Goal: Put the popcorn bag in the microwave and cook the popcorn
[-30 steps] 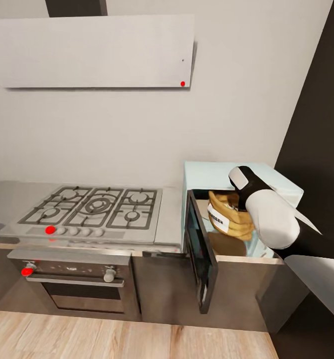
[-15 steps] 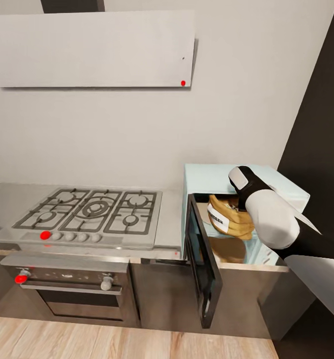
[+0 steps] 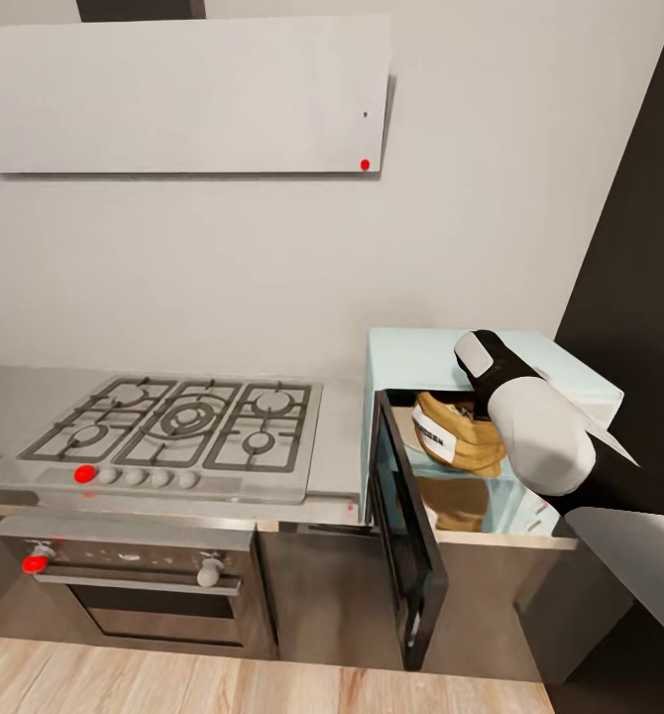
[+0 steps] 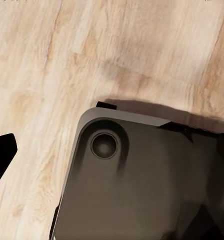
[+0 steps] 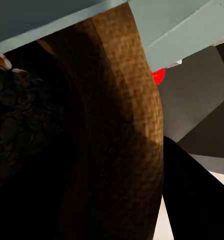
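Steel gas hob (image 3: 173, 426) with a row of knobs, one red, set in a reflective steel worktop (image 3: 5, 397). Built-in oven (image 3: 134, 585) below. Pale extractor hood (image 3: 183, 94) on the wall above. Wood-plank floor (image 4: 51, 65).

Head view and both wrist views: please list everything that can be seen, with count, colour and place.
microwave: one, pale mint-blue, right of the hob, door open
popcorn bag: one, tan-orange with white label, inside the microwave, tilted
popcorn: dark specks, in the bag's mouth
gas hob: one, steel, five burners, on the steel worktop
built-in oven: one, dark with steel handle, below the hob
extractor hood: one, pale grey, on the wall
wooden floor: pale planks
right arm: white and black, reaching into the microwave; its tool is hidden
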{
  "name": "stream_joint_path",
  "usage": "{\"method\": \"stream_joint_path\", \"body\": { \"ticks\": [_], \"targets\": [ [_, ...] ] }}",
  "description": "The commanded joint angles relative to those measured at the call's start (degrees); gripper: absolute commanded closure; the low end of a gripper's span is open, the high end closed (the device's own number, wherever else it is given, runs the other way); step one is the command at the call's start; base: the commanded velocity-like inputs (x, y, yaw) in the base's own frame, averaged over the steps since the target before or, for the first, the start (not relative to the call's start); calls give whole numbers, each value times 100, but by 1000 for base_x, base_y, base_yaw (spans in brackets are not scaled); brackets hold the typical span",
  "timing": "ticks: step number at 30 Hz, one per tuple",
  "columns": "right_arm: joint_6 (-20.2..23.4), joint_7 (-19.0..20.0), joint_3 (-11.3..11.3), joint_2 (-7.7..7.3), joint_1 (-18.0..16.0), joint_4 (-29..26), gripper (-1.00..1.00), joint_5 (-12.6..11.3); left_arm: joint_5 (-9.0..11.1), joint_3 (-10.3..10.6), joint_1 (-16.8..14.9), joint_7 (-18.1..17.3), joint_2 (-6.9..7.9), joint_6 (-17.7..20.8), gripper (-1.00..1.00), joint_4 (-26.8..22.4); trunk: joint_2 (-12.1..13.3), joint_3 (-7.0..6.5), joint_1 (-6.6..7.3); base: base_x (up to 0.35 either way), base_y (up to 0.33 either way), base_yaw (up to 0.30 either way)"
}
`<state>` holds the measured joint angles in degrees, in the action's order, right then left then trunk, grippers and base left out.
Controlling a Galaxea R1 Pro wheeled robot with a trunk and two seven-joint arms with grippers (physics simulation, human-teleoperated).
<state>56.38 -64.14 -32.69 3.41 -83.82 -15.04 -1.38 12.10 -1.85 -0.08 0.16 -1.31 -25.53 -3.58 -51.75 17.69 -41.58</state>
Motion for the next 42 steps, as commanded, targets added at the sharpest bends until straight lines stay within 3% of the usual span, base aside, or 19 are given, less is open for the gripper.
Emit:
{"method": "stream_joint_path", "body": {
  "ticks": [1, 12, 13, 42],
  "targets": [
    [21, -29, -18, 4, -3, -7, 100, -38, 3, -14, -1, 2, -1, -13, -100, -3, -4, 7, -2, 158, 0, 0],
    [22, -28, -18, 6, -3, -7, 100, -38, 3, -13, -1, 2, 0, -22, -100, -3, -4, 7, -2, 38, 0, 0],
    [20, -28, -18, 7, -3, -7, -100, -38, 3, -14, -1, 2, 0, -22, -100, -3, -4, 7, -2, 0, 0, 0],
    [24, 0, -27, 10, -3, -88, -100, -81, 0, -15, -1, 2, -1, -22, -100, -3, -4, 7, -2, -36, 0, 0]
  ]
}}
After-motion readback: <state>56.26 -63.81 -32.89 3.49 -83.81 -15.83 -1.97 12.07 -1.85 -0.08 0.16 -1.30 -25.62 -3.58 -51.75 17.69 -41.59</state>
